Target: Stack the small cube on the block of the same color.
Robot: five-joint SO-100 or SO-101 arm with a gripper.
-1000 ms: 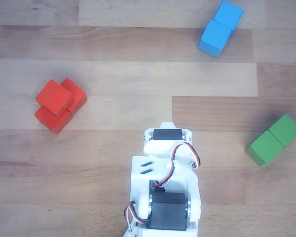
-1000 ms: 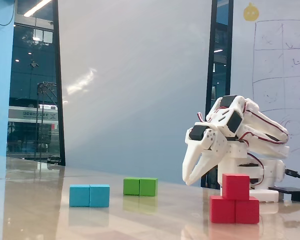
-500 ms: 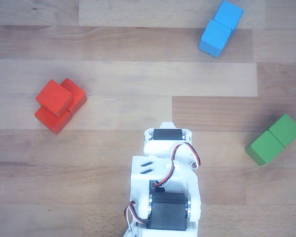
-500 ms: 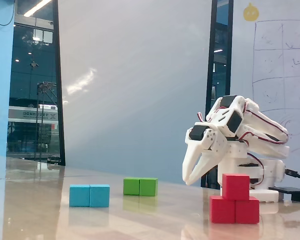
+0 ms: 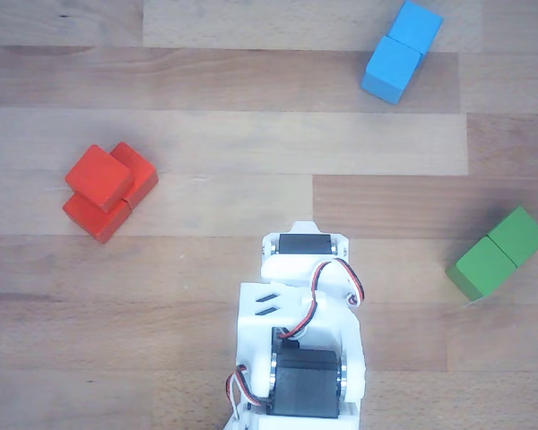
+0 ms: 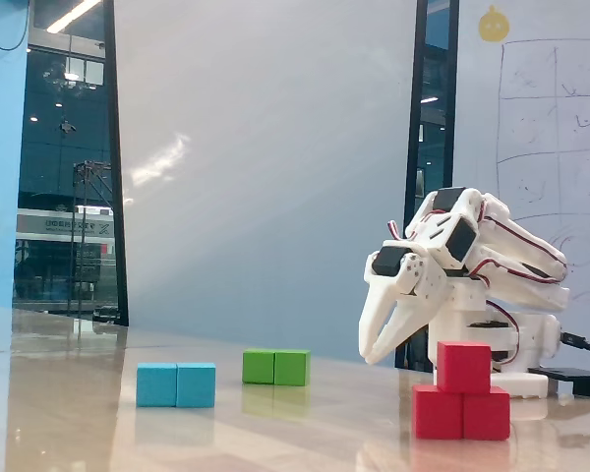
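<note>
The small cube (image 6: 463, 366) is sitting on top of the block (image 6: 461, 412), roughly centred over the seam in the fixed view; in the other view the small cube (image 5: 99, 176) is covering most of the block (image 5: 117, 201), leaving its ends showing. The stack is resting on the wooden desk (image 5: 233, 143), with bare planks lying open on every side of it.

The gripper (image 6: 371, 356) is hanging clear of the stack, just to its left in the fixed view, tips pointing down at the desk, fingers drawn together and holding nothing. The white arm (image 5: 300, 331) is entering the other view from the bottom edge.

The blue block (image 5: 400, 50) is lying near the top edge of the other view and the green block (image 5: 498, 252) near the right edge, both well apart from the red stack. A whiteboard (image 6: 551, 128) behind the arm is carrying faint grid lines; no writing is readable.
</note>
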